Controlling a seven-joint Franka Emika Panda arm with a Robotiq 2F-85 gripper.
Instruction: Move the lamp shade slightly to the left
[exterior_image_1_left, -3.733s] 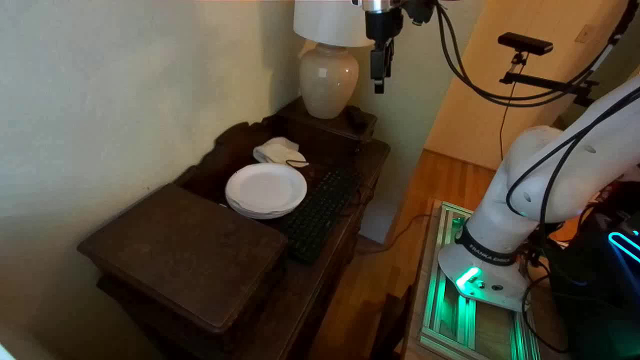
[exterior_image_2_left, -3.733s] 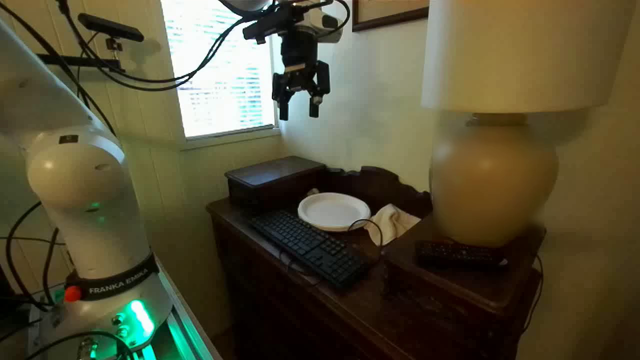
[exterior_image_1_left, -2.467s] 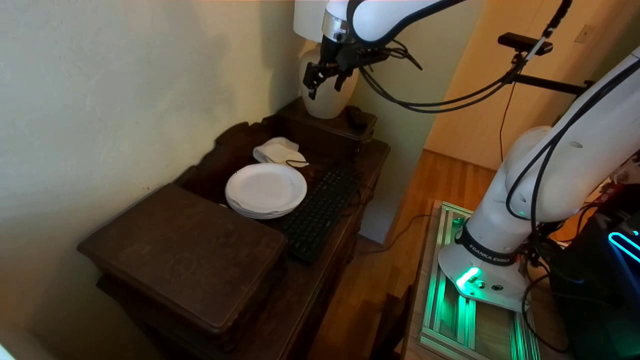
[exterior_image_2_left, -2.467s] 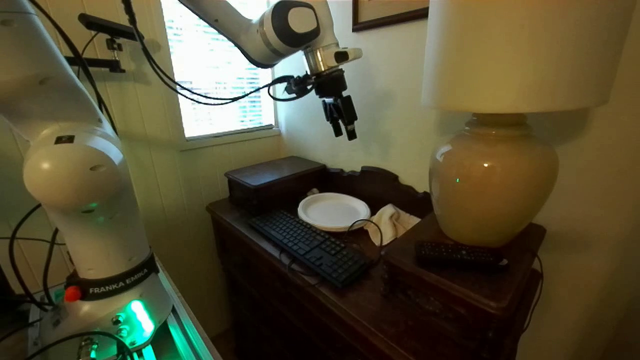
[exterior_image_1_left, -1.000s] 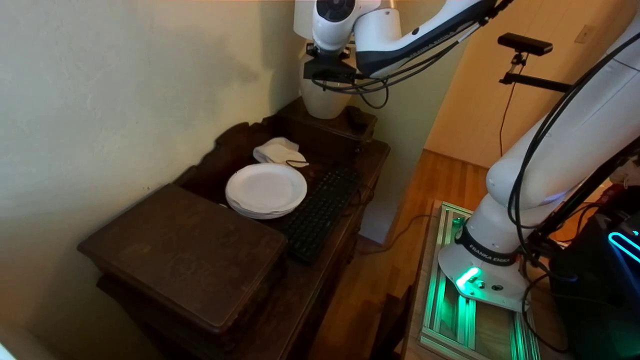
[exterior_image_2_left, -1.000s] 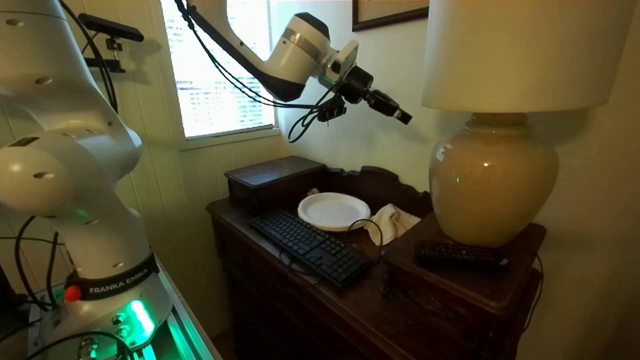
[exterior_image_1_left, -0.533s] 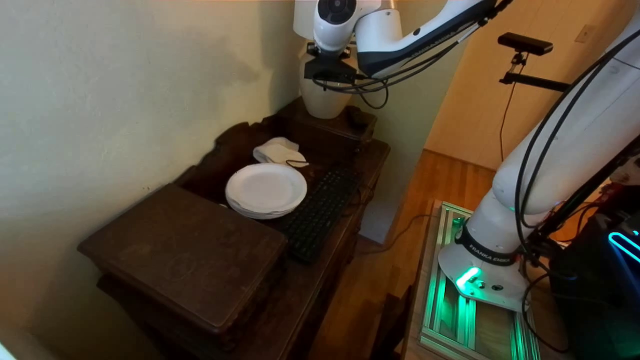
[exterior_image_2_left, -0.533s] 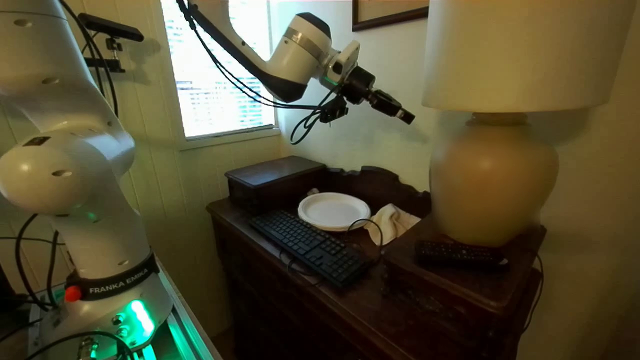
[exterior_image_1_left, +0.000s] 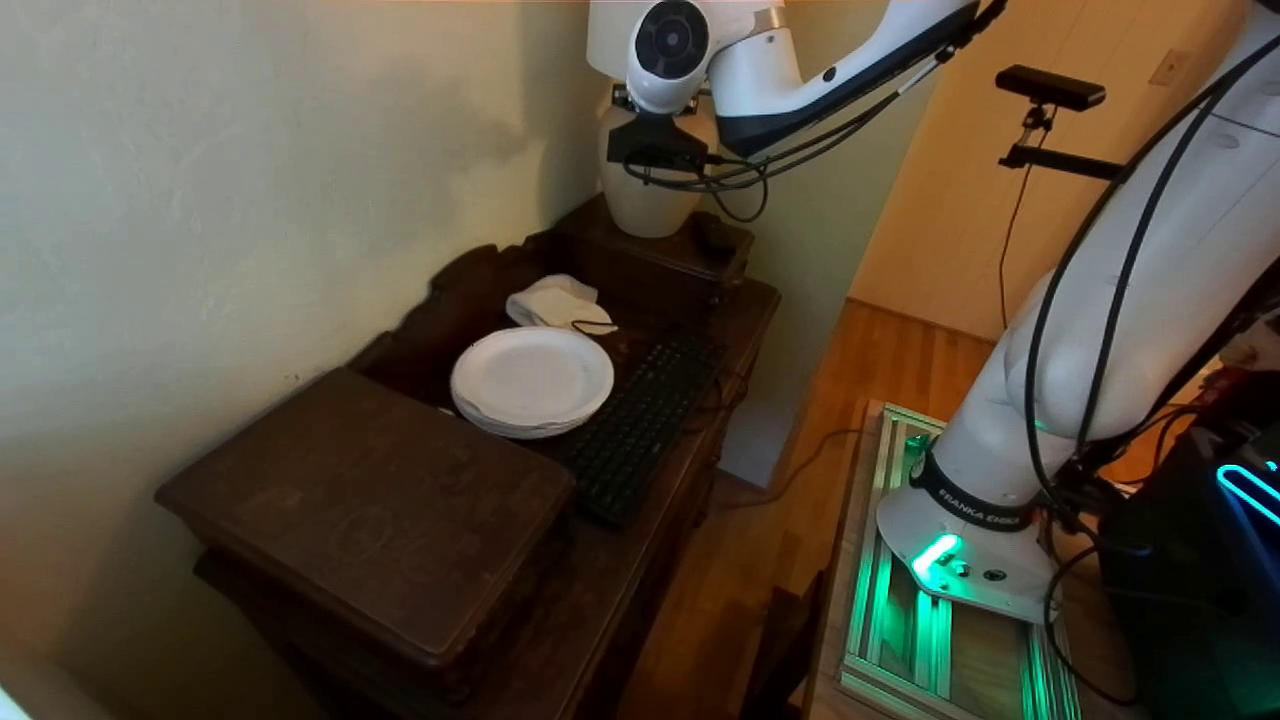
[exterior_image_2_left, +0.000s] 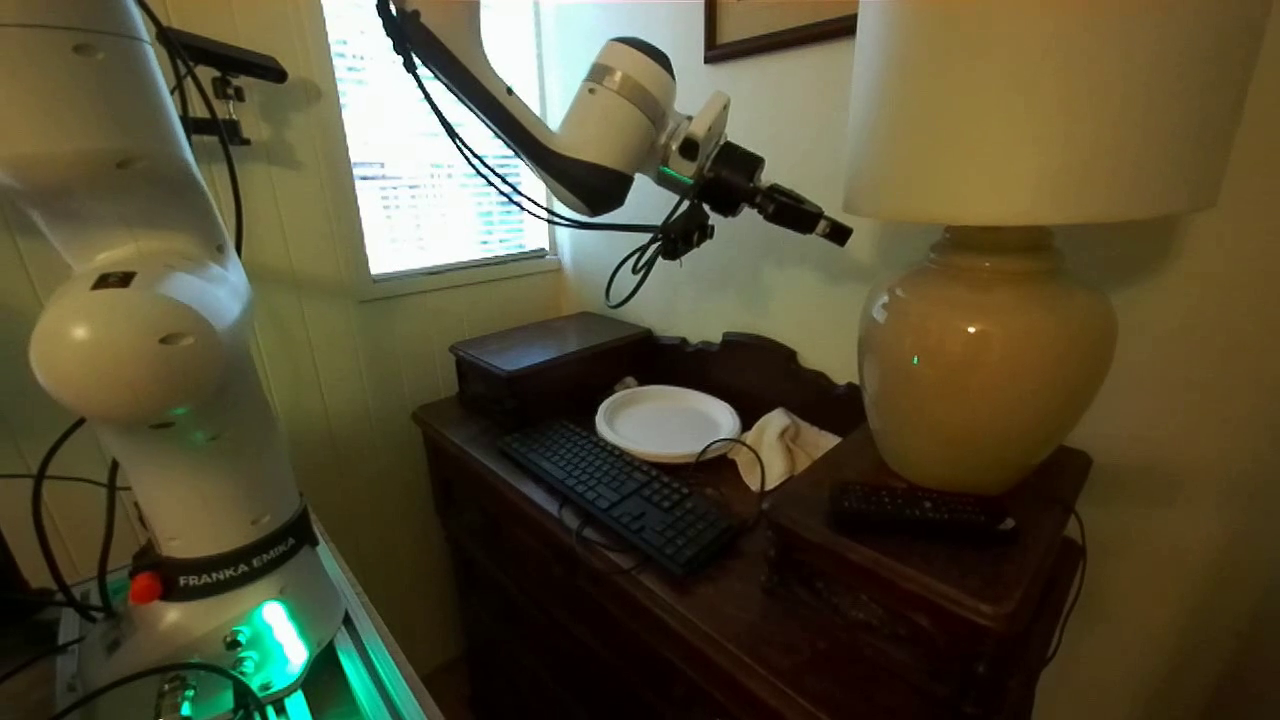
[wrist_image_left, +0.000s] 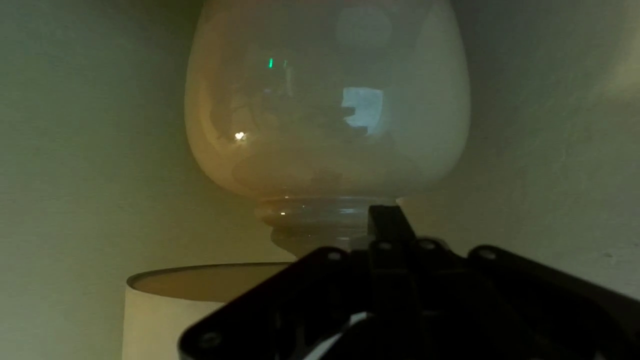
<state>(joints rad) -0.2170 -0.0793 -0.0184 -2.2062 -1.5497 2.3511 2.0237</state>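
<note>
The cream drum-shaped lamp shade (exterior_image_2_left: 1040, 110) sits on top of the bulbous lamp base (exterior_image_2_left: 990, 370) in an exterior view. My gripper (exterior_image_2_left: 838, 232) is tilted towards the lamp, its tips just beside the shade's lower left rim, with a small gap apparent. The wrist view is upside down: the shade (wrist_image_left: 155, 320) is at the bottom, partly hidden by my gripper (wrist_image_left: 387, 210), whose fingers are together with nothing between them. Another exterior view shows only a strip of the shade (exterior_image_1_left: 606, 40); my arm covers the rest and the fingertips.
A dark remote (exterior_image_2_left: 920, 508) lies at the lamp's foot on the raised end of the dresser. Below the arm are stacked white plates (exterior_image_2_left: 668, 422), a cloth (exterior_image_2_left: 785, 447) and a black keyboard (exterior_image_2_left: 620, 495). The wall (exterior_image_1_left: 400, 170) runs close behind.
My gripper has come across to the lamp, swung from pointing down to pointing at it, and shut. Over the last half second it edged closer to the shade. The lamp stands unchanged.
</note>
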